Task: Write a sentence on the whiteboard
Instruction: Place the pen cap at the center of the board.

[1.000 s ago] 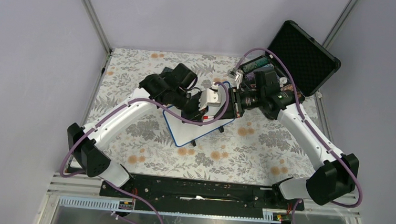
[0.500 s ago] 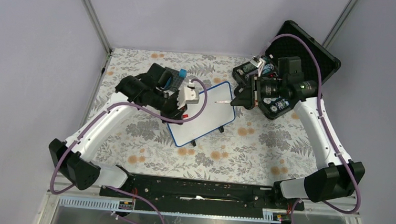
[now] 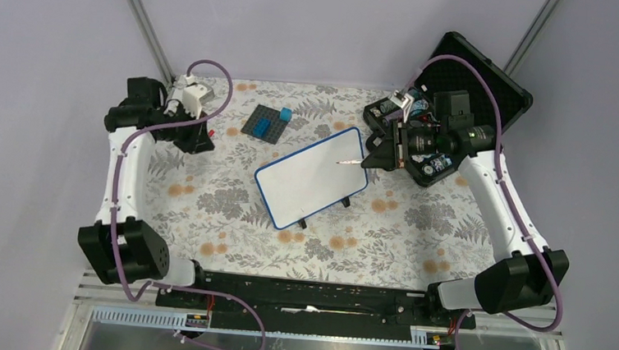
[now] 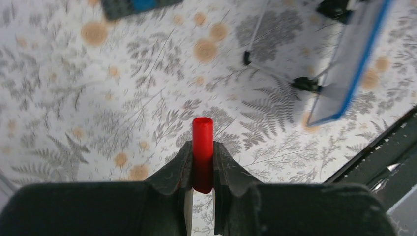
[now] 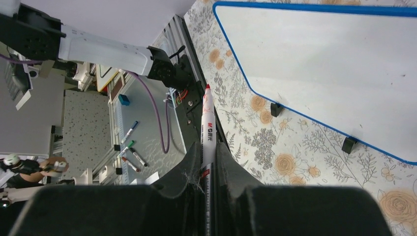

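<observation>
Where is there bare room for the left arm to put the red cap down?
Bare cloth lies between the left gripper and the whiteboard, and between whiteboard and near rail. Crowded: far right, around the case and right gripper.

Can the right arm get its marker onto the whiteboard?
Probably yes: the right hand holds the marker at the edge of the whiteboard, nothing between; the left hand, gripping the red cap, is far off.
</observation>
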`<state>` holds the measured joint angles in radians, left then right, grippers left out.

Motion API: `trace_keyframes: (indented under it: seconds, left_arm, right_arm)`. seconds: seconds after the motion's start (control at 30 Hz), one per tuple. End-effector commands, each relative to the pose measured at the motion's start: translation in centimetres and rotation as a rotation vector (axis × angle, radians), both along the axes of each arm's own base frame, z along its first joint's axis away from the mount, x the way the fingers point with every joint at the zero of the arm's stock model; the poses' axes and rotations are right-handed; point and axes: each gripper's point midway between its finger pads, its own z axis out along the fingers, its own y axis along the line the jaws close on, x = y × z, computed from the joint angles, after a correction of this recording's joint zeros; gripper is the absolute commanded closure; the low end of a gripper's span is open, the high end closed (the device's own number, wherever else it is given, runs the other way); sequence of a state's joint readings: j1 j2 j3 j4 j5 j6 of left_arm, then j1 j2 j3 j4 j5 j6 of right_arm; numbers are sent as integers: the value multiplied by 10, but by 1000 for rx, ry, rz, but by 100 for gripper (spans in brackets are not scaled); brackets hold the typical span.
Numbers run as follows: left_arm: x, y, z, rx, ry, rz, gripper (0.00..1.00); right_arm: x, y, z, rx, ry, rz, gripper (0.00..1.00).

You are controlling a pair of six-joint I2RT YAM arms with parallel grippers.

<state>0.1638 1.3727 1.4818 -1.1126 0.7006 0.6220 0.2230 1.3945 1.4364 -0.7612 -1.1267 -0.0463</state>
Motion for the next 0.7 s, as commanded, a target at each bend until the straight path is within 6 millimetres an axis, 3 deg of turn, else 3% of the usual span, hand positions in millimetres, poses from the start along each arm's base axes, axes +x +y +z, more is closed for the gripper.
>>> trace_keyframes:
  seconds: [0.0, 0.13, 0.23, 0.5, 0.67]
  left_arm:
    - [18, 34, -58, 35, 85, 137, 100]
    - [5, 45, -126, 86, 202, 198, 100]
    - [-3, 49, -160, 108, 252, 220, 100]
    - [-13, 55, -208, 139, 336, 245, 97]
    - [-18, 54, -223, 143, 379, 226, 88]
  right_arm:
    - [-5, 5, -12, -11, -31, 35, 100]
    - [-14, 11, -30, -65, -58, 63, 100]
    - [-17, 18, -41, -96, -72, 81, 100]
    - [-24, 42, -54, -126, -94, 136, 100]
    - [-22, 51, -56, -115, -117, 150, 100]
